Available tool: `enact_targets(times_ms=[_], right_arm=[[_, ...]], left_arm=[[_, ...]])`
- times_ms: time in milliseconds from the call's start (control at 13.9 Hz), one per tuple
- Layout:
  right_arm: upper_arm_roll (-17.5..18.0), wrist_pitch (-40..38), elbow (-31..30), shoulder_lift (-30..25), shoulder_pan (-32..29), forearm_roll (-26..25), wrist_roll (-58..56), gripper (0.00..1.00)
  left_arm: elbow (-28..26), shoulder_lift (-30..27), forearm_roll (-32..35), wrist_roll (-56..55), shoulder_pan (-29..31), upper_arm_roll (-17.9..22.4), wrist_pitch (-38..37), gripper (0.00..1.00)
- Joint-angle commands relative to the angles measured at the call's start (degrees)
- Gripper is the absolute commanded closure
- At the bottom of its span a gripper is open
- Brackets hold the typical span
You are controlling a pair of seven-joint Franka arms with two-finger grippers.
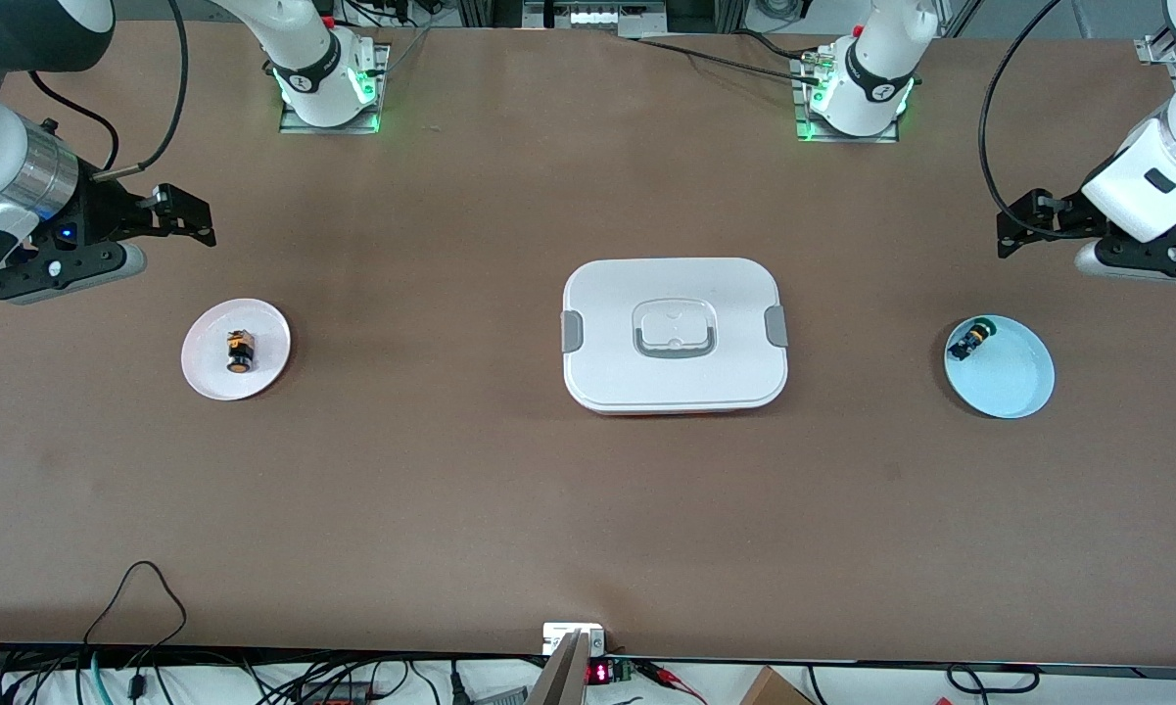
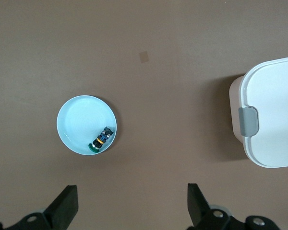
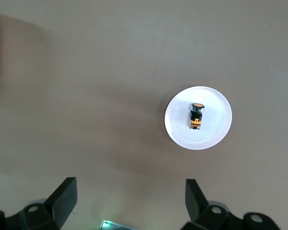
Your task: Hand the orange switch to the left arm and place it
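The orange switch [image 1: 240, 352] [image 3: 197, 115] lies on its side on a pink plate [image 1: 266, 367] [image 3: 216, 134] toward the right arm's end of the table. The white box [image 1: 675, 334] [image 2: 271, 115] stands closed at the table's middle. My right gripper [image 1: 188, 217] [image 3: 130, 184] hangs open and empty over bare table beside the pink plate, not over the switch. My left gripper [image 1: 1020, 225] [image 2: 132, 191] hangs open and empty over bare table beside a blue plate [image 1: 1013, 387] at the left arm's end.
On the blue plate [image 2: 77, 120] lies a small black switch with a green cap [image 1: 970, 340] [image 2: 100, 139]. Both arm bases [image 1: 328, 88] [image 1: 857, 98] stand along the table's edge farthest from the front camera. Cables [image 1: 137, 607] trail over the nearest edge.
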Motion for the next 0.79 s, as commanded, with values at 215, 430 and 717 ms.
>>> enact_targets(times_ms=[215, 430, 717], right_arm=[[-0.2, -0.9, -1.9, 1.9, -1.0, 0.1, -7.3, 0.0], [-0.2, 3.1, -5.9, 2.8, -2.1, -0.9, -14.2, 0.0], [-0.2, 14.0, -16.4, 2.7, -5.9, -1.0, -31.2, 0.0]], left_arm=[[0.2, -0.1, -0.7, -0.4, -0.4, 0.3, 0.0, 0.0], [0.2, -0.1, -0.7, -0.4, -0.4, 0.3, 0.0, 0.0], [0.2, -0.1, -0.7, -0.4, -0.4, 0.3, 0.0, 0.0]])
